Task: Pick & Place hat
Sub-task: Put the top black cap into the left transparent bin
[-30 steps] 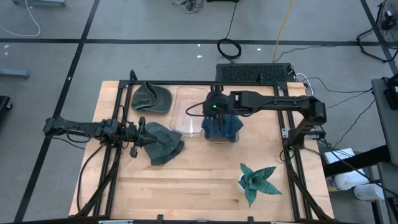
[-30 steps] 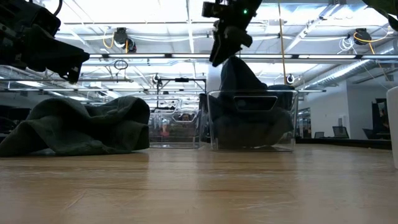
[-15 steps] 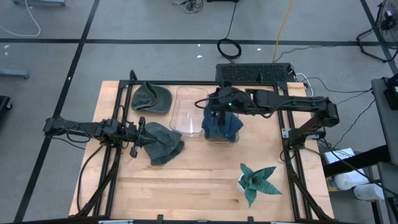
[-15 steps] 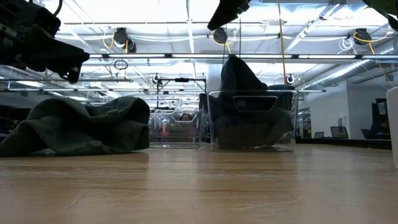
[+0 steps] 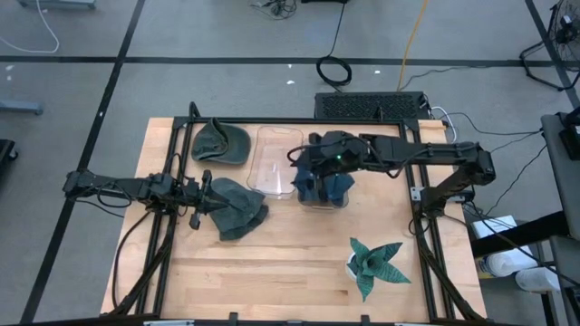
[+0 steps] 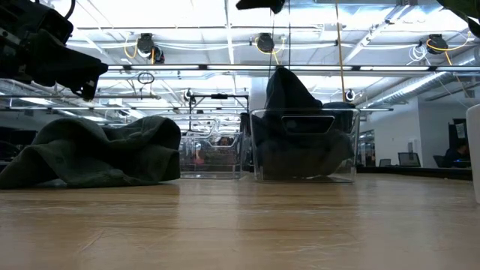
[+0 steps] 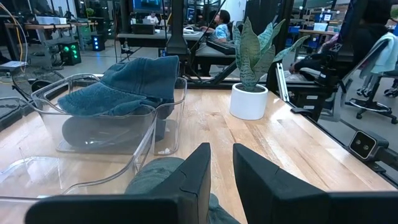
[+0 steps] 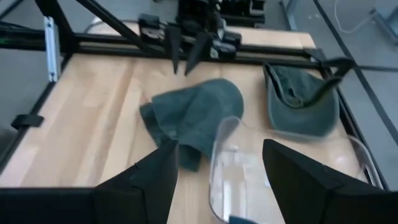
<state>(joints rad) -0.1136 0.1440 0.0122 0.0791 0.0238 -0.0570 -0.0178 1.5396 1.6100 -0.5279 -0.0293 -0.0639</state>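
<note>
A blue hat sits in a clear bin at the table's middle, its crown rising above the rim. My right gripper hovers open above that bin, slanting toward the table's left; its fingers have nothing between them. A grey-green hat lies crumpled on the table at the left. My left gripper is level just above that hat's left edge, with a narrow gap between its fingers and nothing in it. A second green hat lies flat at the far left.
An empty clear bin stands just left of the one with the blue hat. A potted plant stands near the front right. Bare wood stretches along the near side. A black frame rail runs along the far edge.
My right gripper has risen from just above the blue hat's crown, going out of the top of the low view. It has also rolled and tipped from pointing down to slanting toward the table's left. The blue hat has stayed in its bin.
</note>
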